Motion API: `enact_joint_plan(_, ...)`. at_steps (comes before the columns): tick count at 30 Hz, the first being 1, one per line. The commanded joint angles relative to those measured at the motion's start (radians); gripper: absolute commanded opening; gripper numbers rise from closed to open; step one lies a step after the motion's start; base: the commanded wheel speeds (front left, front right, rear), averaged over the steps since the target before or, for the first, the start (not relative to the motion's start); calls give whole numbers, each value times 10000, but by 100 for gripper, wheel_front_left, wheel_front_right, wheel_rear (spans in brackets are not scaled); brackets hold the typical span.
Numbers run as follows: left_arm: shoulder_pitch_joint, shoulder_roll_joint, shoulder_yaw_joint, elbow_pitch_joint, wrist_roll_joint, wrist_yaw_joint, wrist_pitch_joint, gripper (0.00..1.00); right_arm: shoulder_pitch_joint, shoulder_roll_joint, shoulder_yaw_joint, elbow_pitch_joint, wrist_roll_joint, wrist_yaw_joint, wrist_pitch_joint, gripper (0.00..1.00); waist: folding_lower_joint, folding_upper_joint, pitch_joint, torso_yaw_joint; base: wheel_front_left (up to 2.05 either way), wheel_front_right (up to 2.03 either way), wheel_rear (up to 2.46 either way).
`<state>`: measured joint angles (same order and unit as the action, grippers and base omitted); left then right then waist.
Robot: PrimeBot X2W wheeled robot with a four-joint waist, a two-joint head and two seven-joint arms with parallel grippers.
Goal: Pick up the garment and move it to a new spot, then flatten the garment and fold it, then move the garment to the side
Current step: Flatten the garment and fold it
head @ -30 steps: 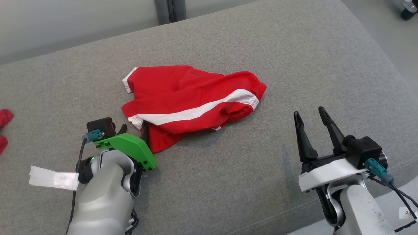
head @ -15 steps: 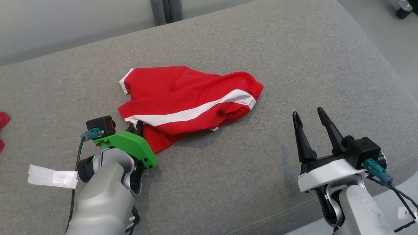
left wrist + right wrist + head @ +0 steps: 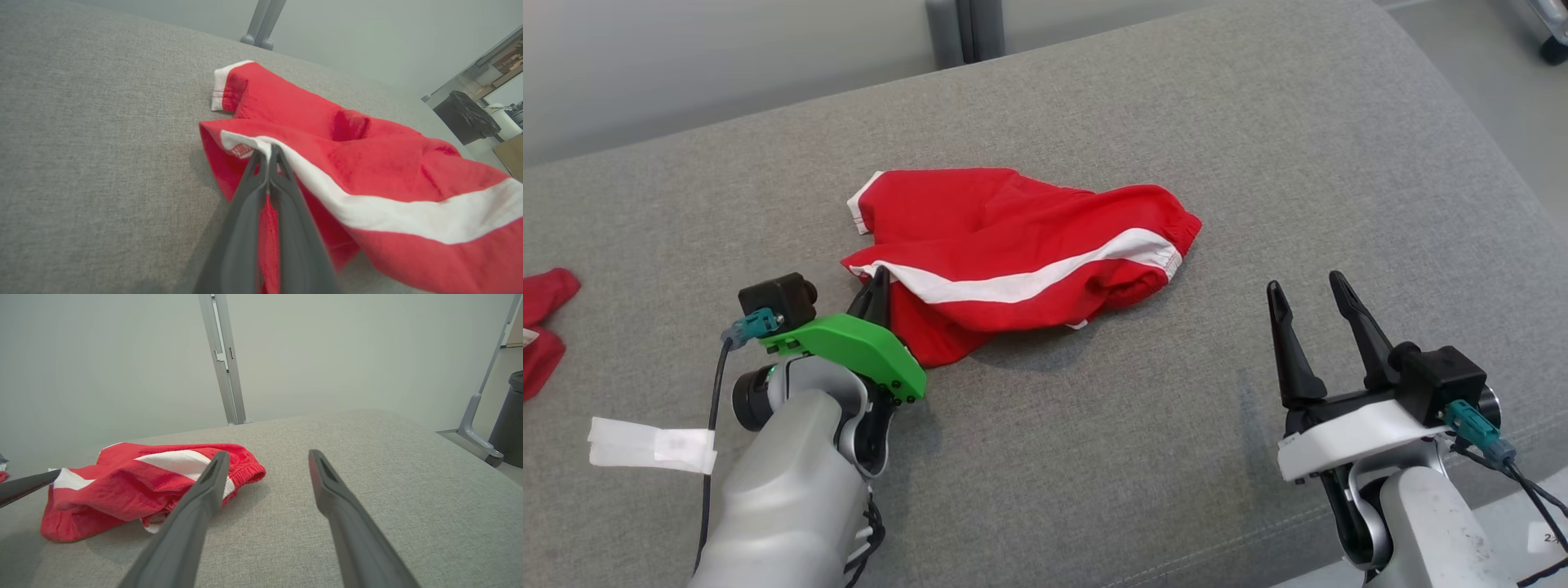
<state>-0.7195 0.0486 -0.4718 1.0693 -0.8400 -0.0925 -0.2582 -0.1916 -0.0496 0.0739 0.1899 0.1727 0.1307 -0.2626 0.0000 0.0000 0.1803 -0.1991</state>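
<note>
item 1. red cotton garment with a white side stripe and gathered elastic waistband (image 3: 1021, 261). lies crumpled and partly doubled over itself near the middle of the grey woven upholstered cushion (image 3: 1176, 457). the waistband end points to the robot's right, the hemmed leg ends to its left.

item 2. left gripper (image 3: 878, 287), long dark fingers under a green plastic wrist bracket (image 3: 849, 351). the jaws are pressed together, pinching the garment's near-left corner at the white-striped hem. the left wrist view shows red cloth caught between the fingers (image 3: 245, 212).

item 3. right gripper (image 3: 1304, 284), matching dark fingers on a white bracket. the jaws stand wide apart and hold nothing. it is poised over the cushion, well to the right of the garment.

item 4. second red cloth (image 3: 543, 327), at the cushion's far left edge, well apart from the garment.

handling note, by judgement. the step in hand is the pick-up before the move to a new spot. the hold is on one thin corner only, so a slow, straight lift suits best, to keep the hem from slipping out. raise it until the trailing waistband clears the cushion, since dragging would bunch the cloth further. expect it to hang long and swing, so carry it steadily and keep clear of the second red cloth. laying it down waistband first, then drawing the corner away, should spread it and ease the flattening. the right gripper is free to take the waistband.
</note>
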Motion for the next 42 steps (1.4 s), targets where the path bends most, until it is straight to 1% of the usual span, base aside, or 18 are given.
enact_joint_plan(1,209,35,34,-162,-21,-67,-70,0,112,-17,-59,-19,-56,1,-34,100,0,0,-94,149,0,0,0)
enact_joint_plan(4,487,149,296,-838,180,-114,-74,0,238,-19,-138,6,-46,1,-34,100,0,0,-192,311,0,0,0)
enact_joint_plan(10,1727,507,1036,-2587,689,-9,-70,0,432,-20,-220,107,114,1,-34,100,0,0,-408,592,0,0,0)
enact_joint_plan(15,2826,841,1382,-3619,991,355,-73,0,472,-19,-257,414,273,1,-34,100,0,0,-554,812,0,0,0)
enact_joint_plan(18,3271,1013,1569,-3960,1072,584,-74,0,432,-26,-172,738,300,1,-34,100,0,0,-586,906,0,0,0)
enact_joint_plan(21,3480,1076,1606,-4103,1101,685,-74,0,321,-103,-6,1005,328,1,-34,100,0,0,-581,959,0,0,0)
enact_joint_plan(27,3662,1060,1581,-4417,1119,854,-63,0,-134,-448,1494,2309,490,1,-33,100,0,0,-534,1150,0,0,0)
enact_joint_plan(31,3647,974,1579,-4519,1149,891,-66,0,-332,-580,2281,2979,832,1,-34,100,0,0,-505,1259,0,0,0)
enact_joint_plan(37,3671,879,1579,-4675,1281,939,-70,0,-709,-697,2682,3711,1168,1,-34,100,0,0,-403,1383,0,0,0)
enact_joint_plan(42,3705,792,1581,-4813,1405,927,-72,0,-1191,-655,3111,4409,1260,1,-34,100,0,0,-263,1533,0,0,0)
